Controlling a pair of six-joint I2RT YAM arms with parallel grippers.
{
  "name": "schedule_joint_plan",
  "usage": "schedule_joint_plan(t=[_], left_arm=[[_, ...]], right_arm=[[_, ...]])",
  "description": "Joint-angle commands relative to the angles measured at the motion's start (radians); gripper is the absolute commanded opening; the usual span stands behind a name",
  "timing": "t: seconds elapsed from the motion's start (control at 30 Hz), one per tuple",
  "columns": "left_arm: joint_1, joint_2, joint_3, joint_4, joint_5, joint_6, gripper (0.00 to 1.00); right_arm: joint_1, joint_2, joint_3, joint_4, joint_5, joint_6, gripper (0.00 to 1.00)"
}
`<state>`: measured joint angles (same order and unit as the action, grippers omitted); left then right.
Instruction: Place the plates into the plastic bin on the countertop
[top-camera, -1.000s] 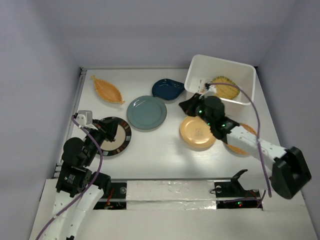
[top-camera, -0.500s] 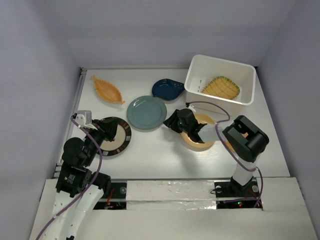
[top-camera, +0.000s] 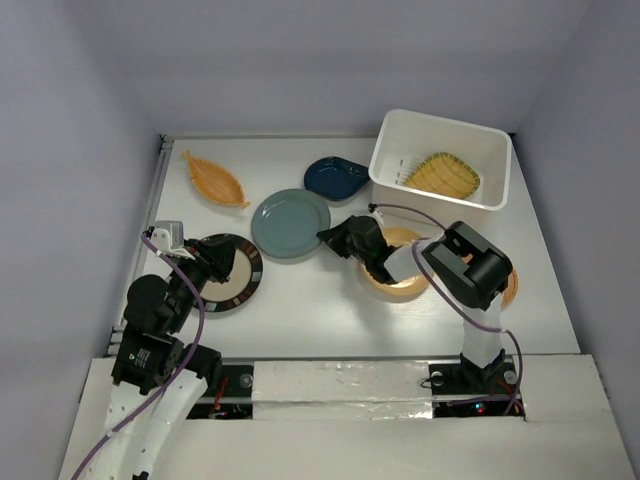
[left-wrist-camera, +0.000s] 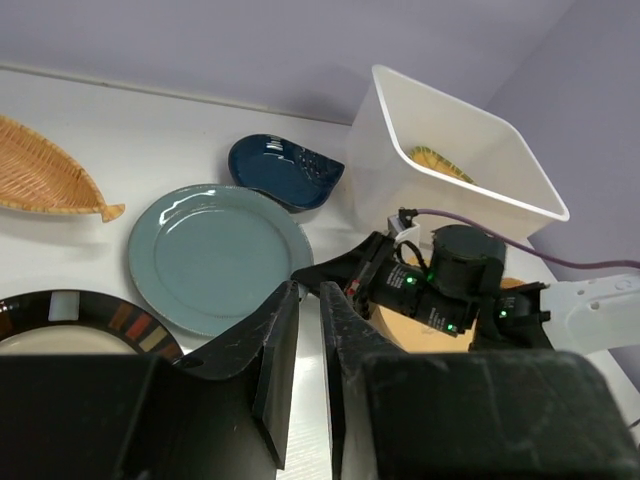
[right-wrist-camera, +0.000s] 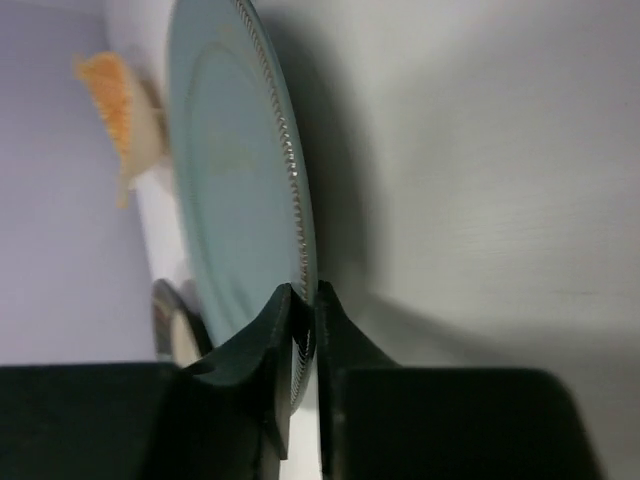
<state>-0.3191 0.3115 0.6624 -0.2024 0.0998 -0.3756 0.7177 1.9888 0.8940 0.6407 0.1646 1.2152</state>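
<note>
Remote view: the white bin (top-camera: 450, 197) at upper right holds the yellow woven dish (top-camera: 442, 174). My right gripper (right-wrist-camera: 300, 300) pinches the right rim of the grey-green plate (top-camera: 288, 224) at frame centre, with the navy dish (top-camera: 335, 178) just above and bare countertop (top-camera: 300, 310) below. The right arm folds low across the plain orange plate (top-camera: 405, 285). My left gripper (left-wrist-camera: 308, 295), its jaws nearly together on nothing, hovers by the black-rimmed plate (top-camera: 240, 275) at lower left.

Grey-green plate (top-camera: 290, 224), navy plate (top-camera: 335, 178), white bin (top-camera: 440, 128) — yellow woven dish (top-camera: 443, 174)

Seemingly foil-taped strip (top-camera: 340, 382), near edge
</note>
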Motion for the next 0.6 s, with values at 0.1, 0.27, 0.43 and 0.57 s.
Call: schedule_joint_plan(t=[0.1, 0.27, 0.43, 0.57], left_arm=[[-0.003, -0.002, 0.003, 0.027, 0.003, 0.000, 0.14], [-0.003, 0.000, 0.003, 0.024, -0.005, -0.002, 0.15], [-0.003, 0.000, 0.003, 0.024, -0.003, -0.002, 0.16], [-0.003, -0.002, 0.003, 0.026, -0.005, -0.003, 0.17]], right_arm=[[0.028, -0.174, -0.141, 0.115, 0.072, -0.019, 0.01], [0.060, -0.384, -0.257, 0.123, 0.056, -0.072, 0.00], [0.060, -0.729, -0.228, -0.057, 0.084, -0.236, 0.00], [-0.015, -0.925, -0.126, -0.209, 0.173, -0.388, 0.00]])
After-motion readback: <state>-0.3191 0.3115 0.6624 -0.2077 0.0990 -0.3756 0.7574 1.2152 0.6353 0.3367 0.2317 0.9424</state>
